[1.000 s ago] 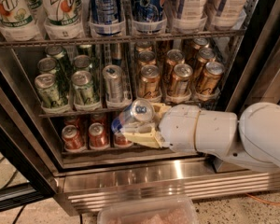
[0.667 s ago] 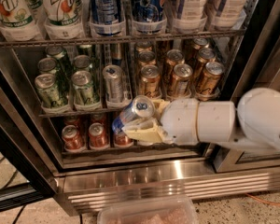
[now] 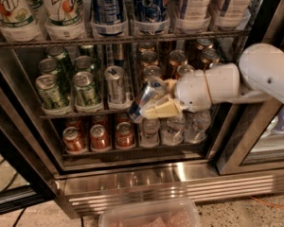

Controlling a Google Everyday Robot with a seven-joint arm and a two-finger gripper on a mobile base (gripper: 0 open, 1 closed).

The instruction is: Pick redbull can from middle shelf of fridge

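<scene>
Top rack (image 3: 132, 38): 7UP bottles (image 3: 61, 6), 2 in front; blue cans (image 3: 106, 6), 2; white bottles (image 3: 194, 4), 2.
Middle shelf (image 3: 75, 113): green cans (image 3: 87, 89), at least 5; slim silver-blue can (image 3: 114, 84), 1 in front; gold cans (image 3: 177, 58), at least 6.
Lower rack (image 3: 109, 150): red cans (image 3: 99, 137), 3 in front; water bottles (image 3: 173, 126), 3.
Claw (image 3: 160, 100), 1, before the middle shelf, clamped on 1 redbull can (image 3: 145, 98).

**Other drinks on the racks, a tub on the floor**

7UP bottles (image 3: 12, 11) stand at the top left. Beside them are blue-and-white bottles (image 3: 106, 6), then pale bottles (image 3: 194, 4). One rack down, green cans (image 3: 49, 91) fill the left and gold cans (image 3: 177, 60) the right. The jaws hang just in front of the gold cans, clamped on the tilted redbull can (image 3: 149, 96). On the lowest rack, red cans (image 3: 99, 137) sit left of small water bottles (image 3: 173, 126). A clear plastic tub (image 3: 149, 216) lies on the speckled floor, with an orange cable (image 3: 274, 203) to its right.
</scene>
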